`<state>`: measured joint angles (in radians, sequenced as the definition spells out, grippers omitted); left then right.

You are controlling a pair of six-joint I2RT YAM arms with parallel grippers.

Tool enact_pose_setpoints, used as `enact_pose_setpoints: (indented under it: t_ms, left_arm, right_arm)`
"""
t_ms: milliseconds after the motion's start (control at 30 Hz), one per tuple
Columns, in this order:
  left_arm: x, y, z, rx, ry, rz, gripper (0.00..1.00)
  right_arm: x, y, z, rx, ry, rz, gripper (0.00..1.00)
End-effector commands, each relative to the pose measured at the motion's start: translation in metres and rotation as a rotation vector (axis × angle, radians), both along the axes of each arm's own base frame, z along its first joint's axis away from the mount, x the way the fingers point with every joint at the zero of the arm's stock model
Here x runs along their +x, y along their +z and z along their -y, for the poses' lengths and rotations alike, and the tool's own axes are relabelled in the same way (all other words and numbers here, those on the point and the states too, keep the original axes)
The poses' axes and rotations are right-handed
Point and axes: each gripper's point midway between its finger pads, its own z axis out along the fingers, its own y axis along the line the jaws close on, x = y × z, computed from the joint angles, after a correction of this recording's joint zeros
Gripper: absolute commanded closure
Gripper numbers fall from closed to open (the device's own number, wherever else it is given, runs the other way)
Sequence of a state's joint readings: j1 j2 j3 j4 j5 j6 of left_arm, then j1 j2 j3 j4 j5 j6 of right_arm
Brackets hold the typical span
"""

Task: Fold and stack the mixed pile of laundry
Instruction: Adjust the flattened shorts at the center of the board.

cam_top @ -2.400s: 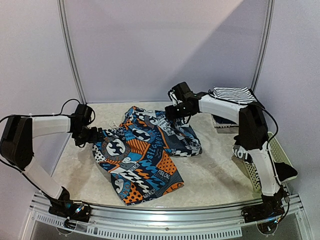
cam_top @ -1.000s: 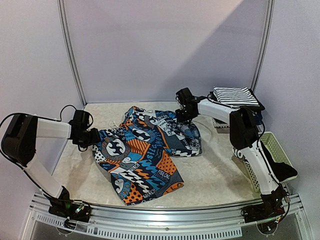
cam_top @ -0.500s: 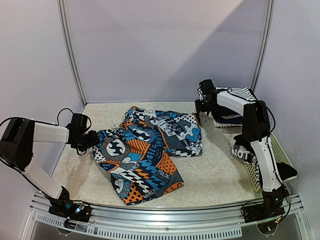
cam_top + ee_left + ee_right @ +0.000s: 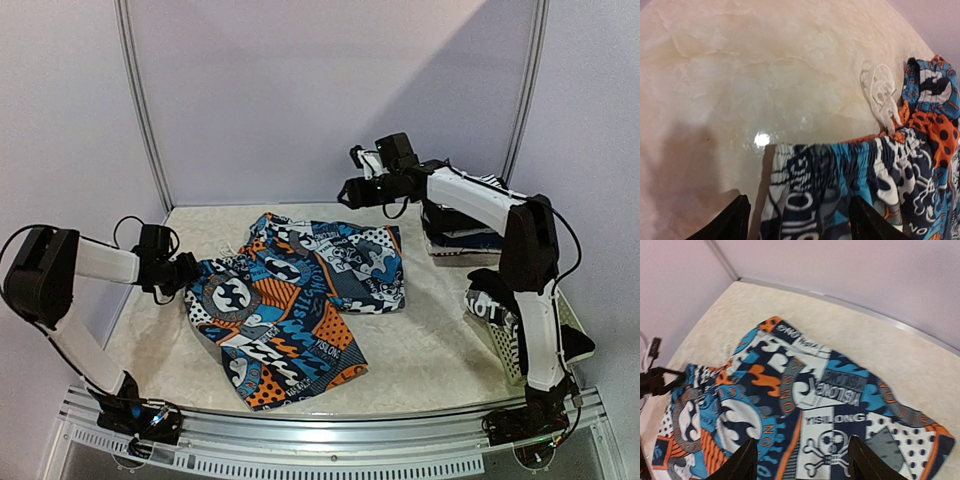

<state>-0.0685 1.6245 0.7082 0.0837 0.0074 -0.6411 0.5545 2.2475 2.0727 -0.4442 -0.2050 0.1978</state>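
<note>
Shorts with a busy orange, blue, white and black print [image 4: 300, 295] lie spread flat on the table. My left gripper [image 4: 188, 270] is low at their left waistband and open; in the left wrist view the gathered waistband [image 4: 840, 185] lies between the left gripper's [image 4: 800, 225] dark fingers, ungripped. My right gripper [image 4: 350, 190] hangs open in the air above the shorts' far edge. The right wrist view looks down on the shorts [image 4: 805, 400] past the right gripper [image 4: 802, 460]. A folded white garment with black stripes [image 4: 492, 182] tops a stack at the back right, partly behind the right arm.
A white lattice basket [image 4: 555, 300] stands at the right edge with a dark printed garment [image 4: 488, 300] hanging over its side. The shorts' white drawstring [image 4: 880, 95] trails onto the bare tabletop. Metal frame posts [image 4: 140, 110] rise at the back corners.
The right gripper closed a little, left the shorts' far right corner, swung toward the stack, then rose back left above the shorts. The left gripper narrowed at the waistband.
</note>
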Motion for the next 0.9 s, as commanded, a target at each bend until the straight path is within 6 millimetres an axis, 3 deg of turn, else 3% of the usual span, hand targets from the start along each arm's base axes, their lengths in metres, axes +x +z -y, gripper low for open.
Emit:
enact_pose_setpoints:
  t_ms: [0, 100, 200, 300, 500, 533, 667, 700, 800, 867]
  left_arm:
    - [0.03, -0.003, 0.014, -0.11, -0.068, 0.021, 0.43]
    - [0.038, -0.003, 0.018, -0.139, -0.082, 0.024, 0.71]
    - [0.031, 0.005, 0.016, -0.141, -0.056, 0.031, 1.0]
    - [0.004, 0.013, -0.001, -0.099, 0.036, 0.007, 1.0]
    - [-0.068, 0.047, -0.027, -0.045, 0.25, 0.079, 1.0]
    - [-0.078, 0.051, -0.027, -0.047, 0.271, 0.102, 0.97]
    - [-0.109, 0.055, -0.026, -0.073, 0.316, 0.13, 0.66]
    - [-0.114, 0.056, -0.026, -0.087, 0.315, 0.14, 0.55]
    - [-0.122, 0.072, -0.027, -0.077, 0.296, 0.207, 0.03]
    - [-0.12, 0.098, -0.033, -0.014, 0.281, 0.271, 0.0]
  right_arm:
    - [-0.038, -0.042, -0.049, 0.131, 0.222, -0.187, 0.38]
    - [-0.034, -0.061, -0.055, 0.129, 0.225, -0.239, 0.39]
    - [-0.024, -0.093, -0.048, 0.083, 0.181, -0.289, 0.39]
    - [-0.011, -0.126, -0.029, 0.053, 0.097, -0.353, 0.4]
    - [0.007, -0.166, 0.012, 0.005, -0.062, -0.439, 0.42]
    - [0.009, -0.168, 0.016, 0.001, -0.075, -0.443, 0.42]
    - [0.009, -0.163, 0.019, 0.013, -0.073, -0.443, 0.43]
    - [0.008, -0.157, 0.017, 0.021, -0.061, -0.438, 0.43]
    - [0.001, -0.139, 0.01, 0.021, -0.016, -0.41, 0.43]
    - [-0.008, -0.128, 0.008, -0.007, 0.006, -0.382, 0.42]
